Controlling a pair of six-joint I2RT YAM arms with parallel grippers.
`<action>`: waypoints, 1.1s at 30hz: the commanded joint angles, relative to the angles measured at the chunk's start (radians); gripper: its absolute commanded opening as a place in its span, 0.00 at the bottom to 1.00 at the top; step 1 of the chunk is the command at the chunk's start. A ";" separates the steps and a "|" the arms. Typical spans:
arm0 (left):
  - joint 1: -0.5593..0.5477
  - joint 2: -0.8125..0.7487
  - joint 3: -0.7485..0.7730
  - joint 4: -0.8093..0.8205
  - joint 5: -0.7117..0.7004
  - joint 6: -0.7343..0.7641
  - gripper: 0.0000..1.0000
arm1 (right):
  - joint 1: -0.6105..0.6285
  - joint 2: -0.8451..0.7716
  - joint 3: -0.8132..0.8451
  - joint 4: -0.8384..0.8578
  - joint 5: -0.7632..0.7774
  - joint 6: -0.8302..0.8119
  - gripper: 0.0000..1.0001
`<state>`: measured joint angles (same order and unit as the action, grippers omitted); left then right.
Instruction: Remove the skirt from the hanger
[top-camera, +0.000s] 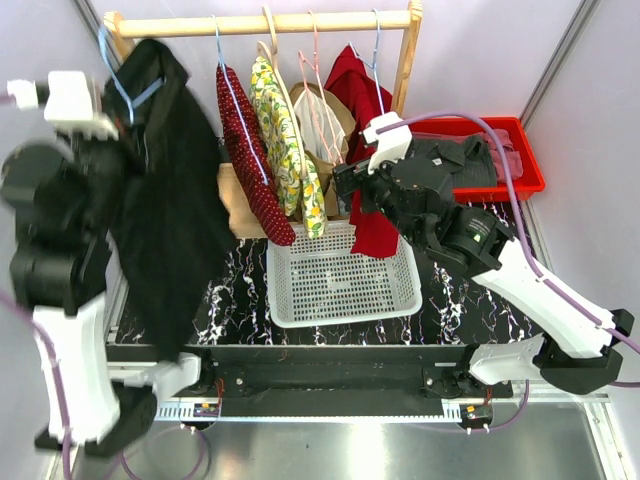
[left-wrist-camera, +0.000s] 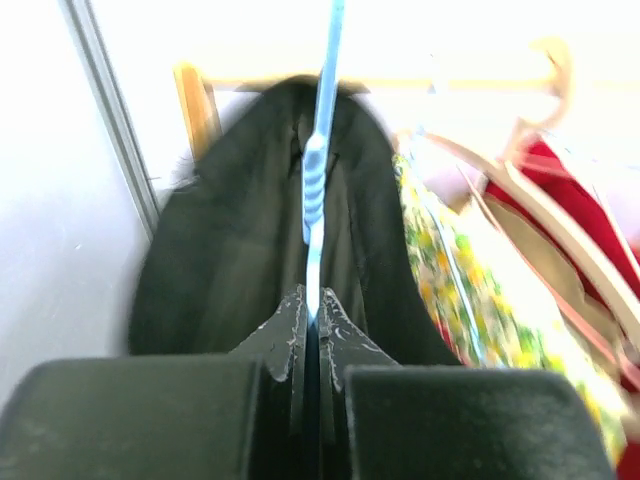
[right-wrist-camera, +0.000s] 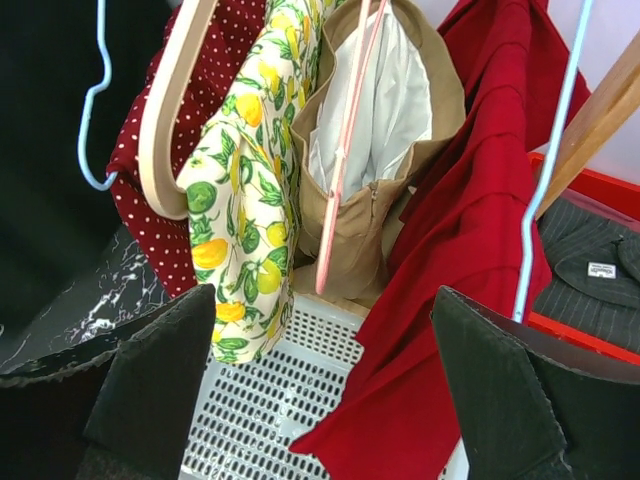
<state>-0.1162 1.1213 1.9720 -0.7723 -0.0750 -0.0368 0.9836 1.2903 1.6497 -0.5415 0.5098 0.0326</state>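
A long black skirt (top-camera: 165, 200) hangs on a light blue wire hanger (top-camera: 125, 85) at the left end of the wooden rack (top-camera: 270, 22). My left gripper (top-camera: 115, 128) is shut on that hanger's wire (left-wrist-camera: 318, 180), with the black cloth (left-wrist-camera: 240, 260) draped just beyond the jaws. I cannot tell whether the hook still rests on the rail. My right gripper (top-camera: 345, 185) is open and empty in front of the hanging clothes. In the right wrist view the gripper (right-wrist-camera: 330, 400) faces a tan garment (right-wrist-camera: 360, 230) on a pink hanger (right-wrist-camera: 340, 190).
On the rail hang a red polka-dot garment (top-camera: 250, 160), a lemon-print one (top-camera: 285, 140) and a red one (top-camera: 370, 230). A white perforated basket (top-camera: 340, 285) sits below them. A red tray (top-camera: 525, 165) with dark clothing stands at the back right.
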 joint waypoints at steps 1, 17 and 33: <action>0.001 -0.133 -0.165 -0.030 0.181 0.087 0.00 | 0.007 0.021 0.059 0.051 -0.028 0.016 0.98; 0.001 -0.339 0.018 -0.392 0.923 0.406 0.00 | 0.007 -0.195 -0.186 0.386 -0.479 -0.063 1.00; 0.001 -0.337 -0.078 -0.263 0.989 0.318 0.00 | 0.006 -0.246 -0.139 0.420 -0.608 0.093 1.00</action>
<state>-0.1165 0.7807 1.8896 -1.1725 0.9024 0.2985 0.9848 1.0000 1.5139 -0.1284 -0.0475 0.0872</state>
